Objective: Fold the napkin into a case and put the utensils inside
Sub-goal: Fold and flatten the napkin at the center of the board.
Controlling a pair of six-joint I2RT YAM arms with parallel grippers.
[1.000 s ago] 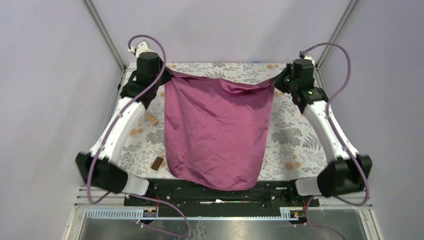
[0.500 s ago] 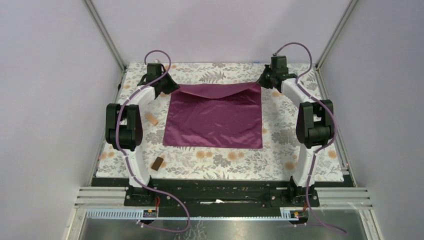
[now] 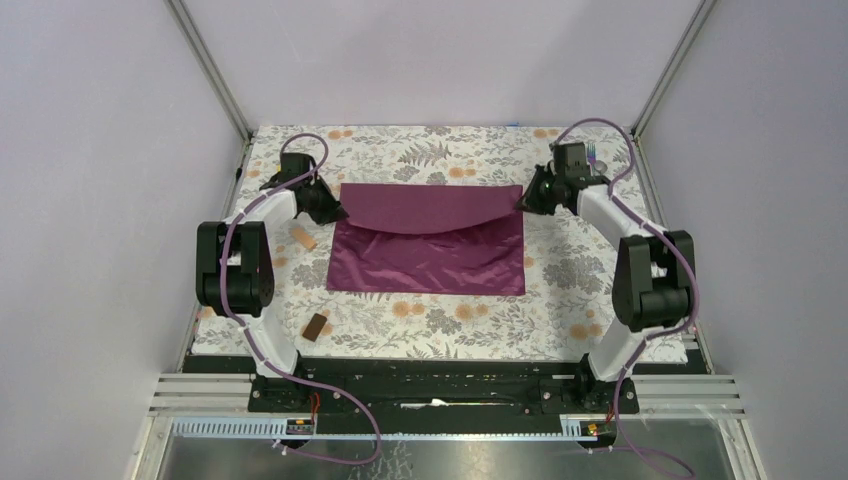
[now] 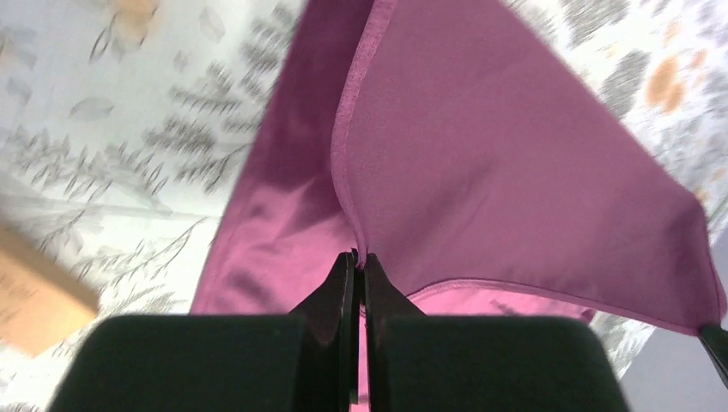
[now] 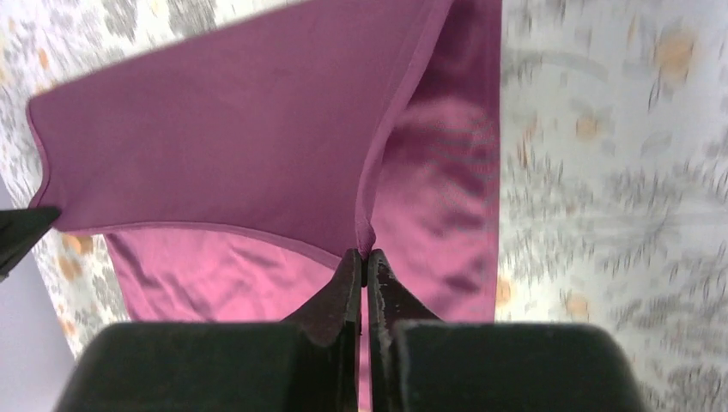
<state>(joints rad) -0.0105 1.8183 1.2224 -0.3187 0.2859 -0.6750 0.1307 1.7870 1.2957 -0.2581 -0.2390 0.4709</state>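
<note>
I work over a white tablecloth (image 3: pixel 440 140) printed with grey leaves and orange flowers. Plain pale lilac walls (image 3: pixel 100 150) close it in on the left, back and right. Slim silver posts (image 3: pixel 208 68) rise from its two far corners. Along my near edge runs a silver rail (image 3: pixel 200 390), then a grey metal sheet (image 3: pixel 450 450). The light is soft and even.
</note>
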